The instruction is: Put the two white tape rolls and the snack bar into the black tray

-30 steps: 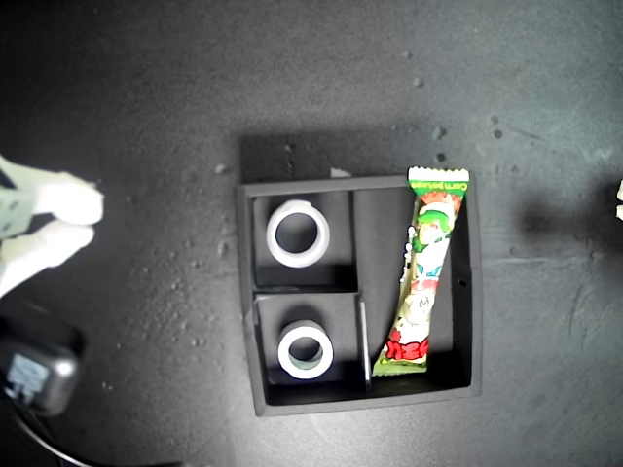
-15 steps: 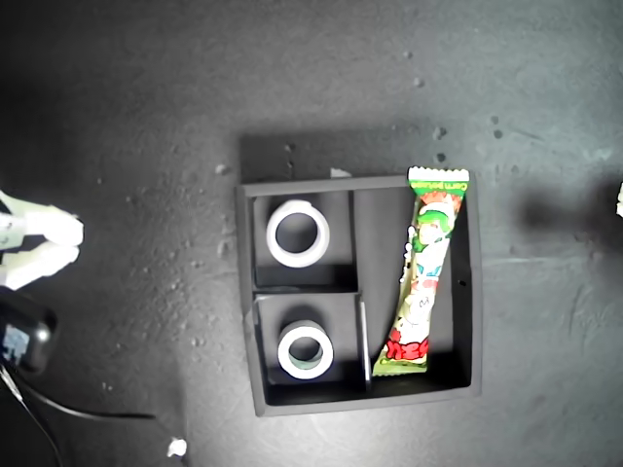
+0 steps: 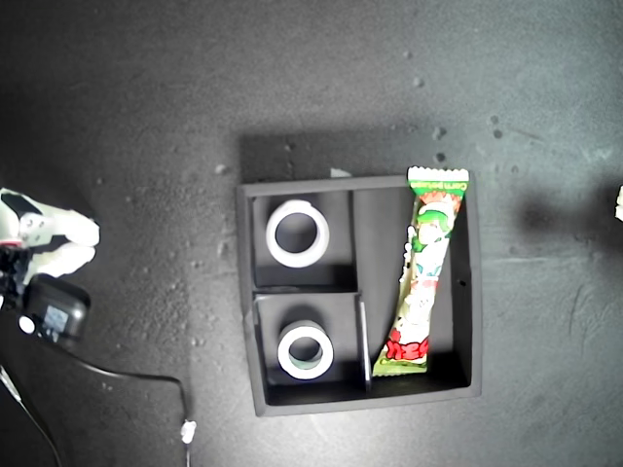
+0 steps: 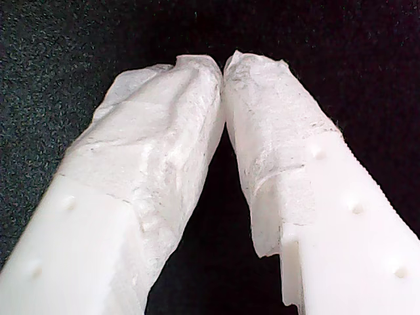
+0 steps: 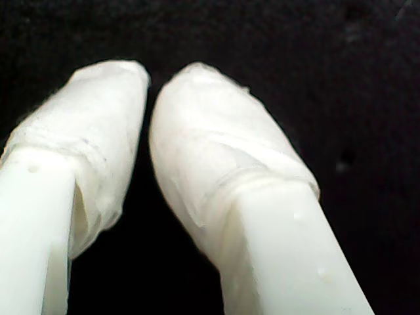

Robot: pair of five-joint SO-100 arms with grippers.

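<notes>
Exterior view: snack bar (image 3: 424,274), green-white-red wrapper, crimped ends; first hand (image 4: 223,65) clenched empty, second hand (image 5: 149,82) nearly clenched.

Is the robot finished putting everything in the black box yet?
Looks done. One white tape roll sits in a small compartment of the black tray, the other white tape roll in the next, the snack bar in the long one. Both grippers hold nothing. Nothing looks left outside.

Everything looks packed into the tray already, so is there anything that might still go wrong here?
Little, I think. The snack bar leans with its top end resting on the black tray's far rim, so a bump might tip it out. A loose cable trails on the table near an arm at the exterior view's left; it might snag there.
</notes>
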